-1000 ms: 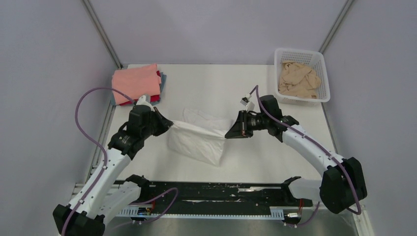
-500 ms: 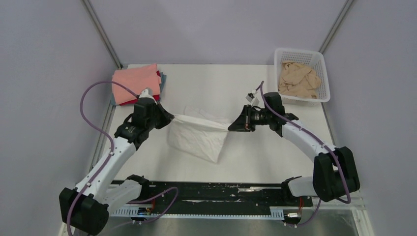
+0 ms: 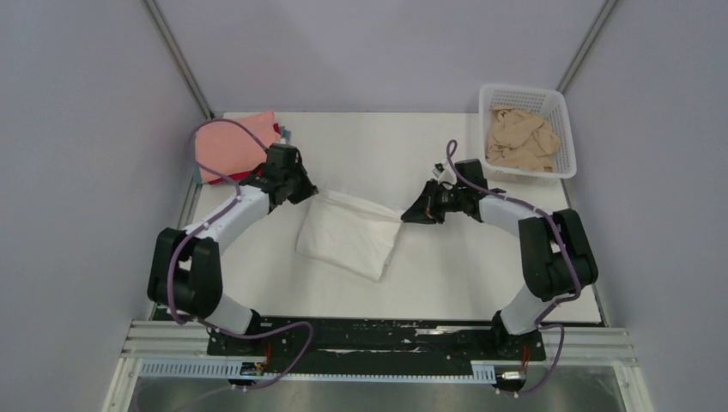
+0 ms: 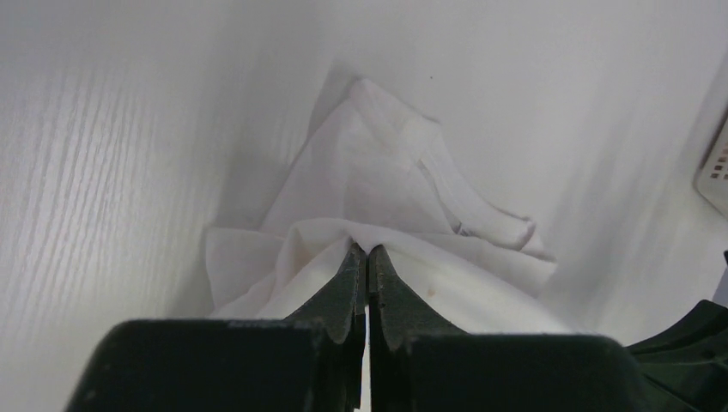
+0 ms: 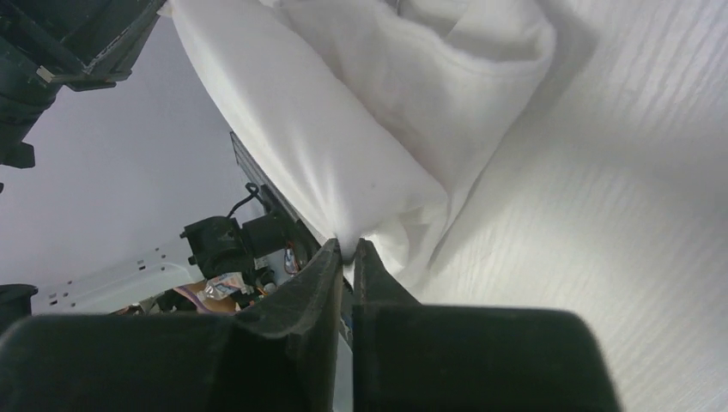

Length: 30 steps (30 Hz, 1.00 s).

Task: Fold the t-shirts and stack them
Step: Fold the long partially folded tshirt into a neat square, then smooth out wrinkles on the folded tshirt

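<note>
On the flat white table point(image 3: 464, 275), the large white cloth t-shirt point(image 3: 348, 239) lies folded in the middle. Its long axis runs roughly left to right, and its far edge is stretched between both arms. The left gripper point(image 3: 309, 194) is closed on the left corner, and the right gripper point(image 3: 403, 218) is closed on the right corner.

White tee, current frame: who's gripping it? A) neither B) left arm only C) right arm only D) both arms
D: each wrist view shows jaws pinched shut on a fold of the white t-shirt, with the left arm at its far-left corner and the right arm at its far-right corner.
</note>
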Each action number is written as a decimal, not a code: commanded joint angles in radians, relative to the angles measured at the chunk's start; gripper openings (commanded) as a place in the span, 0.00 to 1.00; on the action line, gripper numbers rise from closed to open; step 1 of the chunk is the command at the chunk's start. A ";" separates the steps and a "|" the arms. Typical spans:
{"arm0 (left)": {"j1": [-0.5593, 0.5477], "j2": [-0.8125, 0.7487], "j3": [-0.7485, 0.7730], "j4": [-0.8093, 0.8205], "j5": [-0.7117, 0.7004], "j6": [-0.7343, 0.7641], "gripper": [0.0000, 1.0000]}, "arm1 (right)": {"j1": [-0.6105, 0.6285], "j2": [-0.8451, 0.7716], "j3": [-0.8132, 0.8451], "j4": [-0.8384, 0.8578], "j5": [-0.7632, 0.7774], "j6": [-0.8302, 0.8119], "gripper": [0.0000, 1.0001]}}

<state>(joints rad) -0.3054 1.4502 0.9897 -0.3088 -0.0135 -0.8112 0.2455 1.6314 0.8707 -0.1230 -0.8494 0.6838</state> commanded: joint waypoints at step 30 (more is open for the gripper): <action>0.051 0.244 -0.083 0.172 0.228 0.067 1.00 | 0.231 0.242 0.176 0.128 0.144 -0.116 1.00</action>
<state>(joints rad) -0.2508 1.6741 0.9363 -0.1665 0.2989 -0.7425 0.5137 1.8236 1.0405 -0.0177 -0.7265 0.6044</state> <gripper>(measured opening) 1.000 0.998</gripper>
